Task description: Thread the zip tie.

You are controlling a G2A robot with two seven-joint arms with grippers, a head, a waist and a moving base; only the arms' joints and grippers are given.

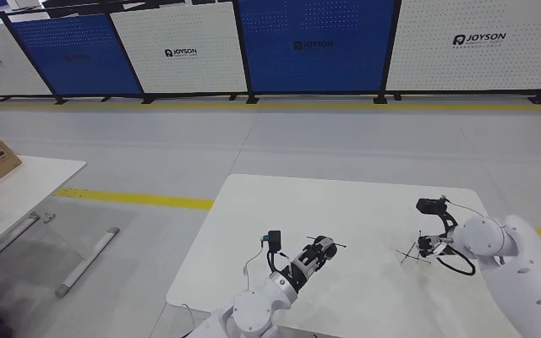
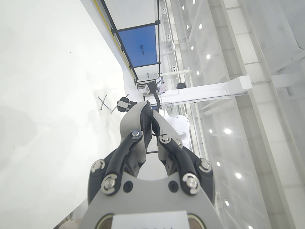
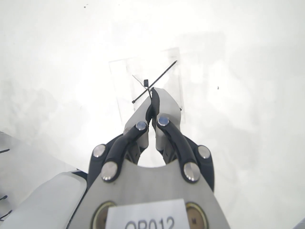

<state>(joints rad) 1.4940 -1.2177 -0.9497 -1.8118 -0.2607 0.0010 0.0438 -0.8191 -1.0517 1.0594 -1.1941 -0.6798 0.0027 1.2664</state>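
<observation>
A short black plastic zip tie point(image 3: 145, 82) is pinched in the right gripper point(image 3: 152, 91), whose black-padded fingers are clamped together on its strap. Its square head sticks out just past the fingertips. Just beyond it a longer black zip tie point(image 3: 164, 72) lies flat and slantwise on a clear rectangular plastic sheet point(image 3: 119, 77). From the right wrist view the two ties cross, but I cannot tell whether they touch. The sheet rests on the white table point(image 1: 355, 203), on its right side, and the right gripper point(image 1: 425, 245) hangs low over it there.

The left gripper point(image 1: 325, 247) is to the left of that spot, well apart from it and slightly nearer the table's near edge. It is held above the surface and points right toward the other arm. In the left wrist view its pads point(image 2: 147, 120) are pressed together. In the top view a thin black zip tie point(image 1: 340, 246) juts out on both sides of its tip and seems to be nipped between the fingers. The left wrist view also shows the right gripper point(image 2: 124, 104) farther off, beside crossed black ties on the table.
</observation>
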